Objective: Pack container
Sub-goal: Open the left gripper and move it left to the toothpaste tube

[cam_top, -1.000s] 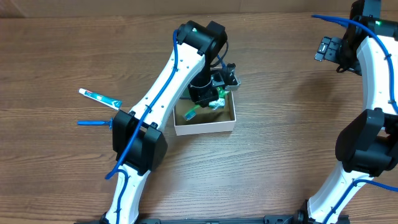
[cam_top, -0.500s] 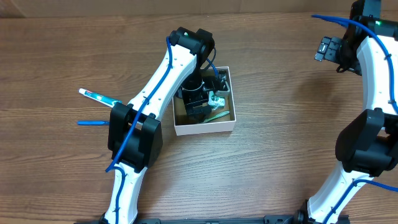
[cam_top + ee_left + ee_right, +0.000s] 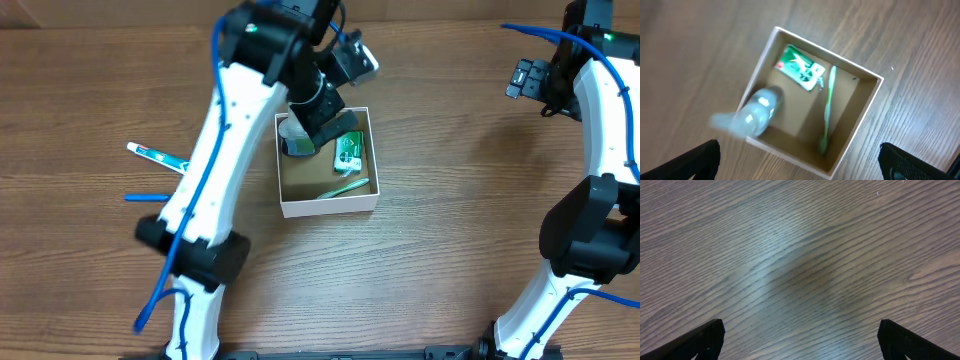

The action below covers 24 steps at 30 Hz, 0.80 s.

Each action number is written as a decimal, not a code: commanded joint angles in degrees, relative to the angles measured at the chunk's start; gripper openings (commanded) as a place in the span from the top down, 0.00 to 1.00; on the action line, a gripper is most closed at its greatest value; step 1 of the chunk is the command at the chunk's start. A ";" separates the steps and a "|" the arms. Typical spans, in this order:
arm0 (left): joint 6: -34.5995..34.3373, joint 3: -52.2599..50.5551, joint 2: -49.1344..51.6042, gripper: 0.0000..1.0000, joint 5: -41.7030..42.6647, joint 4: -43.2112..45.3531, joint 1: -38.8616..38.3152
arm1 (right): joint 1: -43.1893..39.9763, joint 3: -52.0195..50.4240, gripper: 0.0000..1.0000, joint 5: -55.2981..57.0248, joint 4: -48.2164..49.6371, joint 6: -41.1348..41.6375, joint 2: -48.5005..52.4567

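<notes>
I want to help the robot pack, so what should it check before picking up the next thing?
1. Left gripper open and empty: ok.
2. Carton and green toothbrush lying inside the box: ok.
3. Clear item fully inside: cannot tell; it is blurred at one wall.
4. Bare floor left in the box: ok.
5. Tube and blue item in view on the table, outside the box: ok.
6. Right gripper open, over bare table, away from the box: ok.
</notes>
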 commanded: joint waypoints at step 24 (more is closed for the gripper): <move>-76.28 -43.01 -10.93 0.00 -17.84 17.94 36.81 | 0.31 -0.13 0.00 0.76 0.09 -0.11 0.13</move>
